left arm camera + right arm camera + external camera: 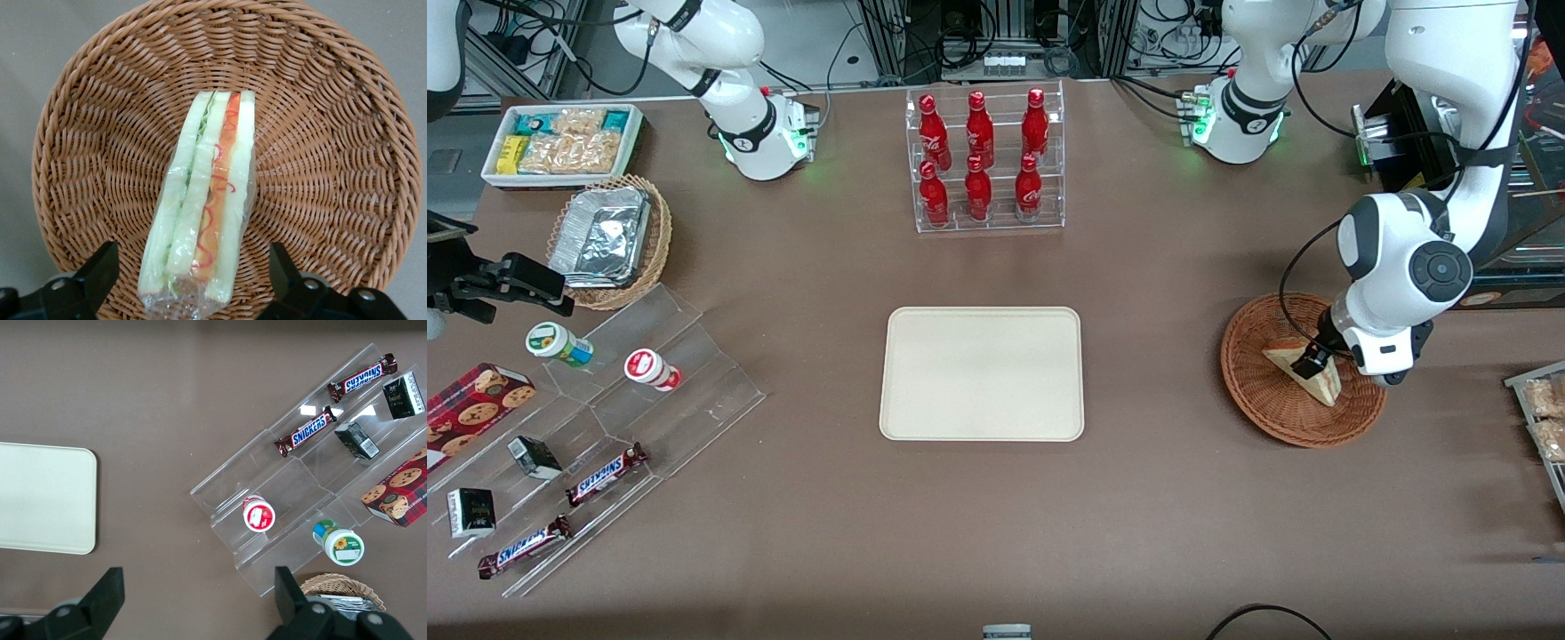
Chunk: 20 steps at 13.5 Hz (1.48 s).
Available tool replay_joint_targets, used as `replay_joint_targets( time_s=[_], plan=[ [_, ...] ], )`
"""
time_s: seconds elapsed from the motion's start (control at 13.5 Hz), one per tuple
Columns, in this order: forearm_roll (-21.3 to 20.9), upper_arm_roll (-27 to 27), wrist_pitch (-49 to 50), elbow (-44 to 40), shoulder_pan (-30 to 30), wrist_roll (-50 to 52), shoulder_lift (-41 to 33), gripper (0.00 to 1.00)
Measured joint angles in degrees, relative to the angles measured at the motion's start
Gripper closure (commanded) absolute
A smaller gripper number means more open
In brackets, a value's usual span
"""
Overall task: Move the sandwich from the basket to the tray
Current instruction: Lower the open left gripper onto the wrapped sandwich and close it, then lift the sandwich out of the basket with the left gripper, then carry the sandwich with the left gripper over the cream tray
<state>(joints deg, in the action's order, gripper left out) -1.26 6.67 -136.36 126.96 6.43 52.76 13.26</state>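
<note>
The sandwich is a wrapped triangular wedge of pale bread with red and green filling. It lies in the reddish-brown wicker basket toward the working arm's end of the table. My left gripper is low over the basket, right at the sandwich. In the left wrist view the sandwich lies between my open black fingers, one on each side, with a gap to each. The basket's weave fills that view. The cream tray lies bare at the table's middle.
A clear rack of red bottles stands farther from the front camera than the tray. Toward the parked arm's end are a stepped clear display with snack bars and cups, a tan basket of foil containers and a white snack bin.
</note>
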Motion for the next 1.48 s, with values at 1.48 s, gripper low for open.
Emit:
replay_joint_targets(
  time_s=[1.48],
  plan=[
    [-1.64,-1.44,32.08,-25.25,16.96,-1.97,-2.99,1.00]
  ],
)
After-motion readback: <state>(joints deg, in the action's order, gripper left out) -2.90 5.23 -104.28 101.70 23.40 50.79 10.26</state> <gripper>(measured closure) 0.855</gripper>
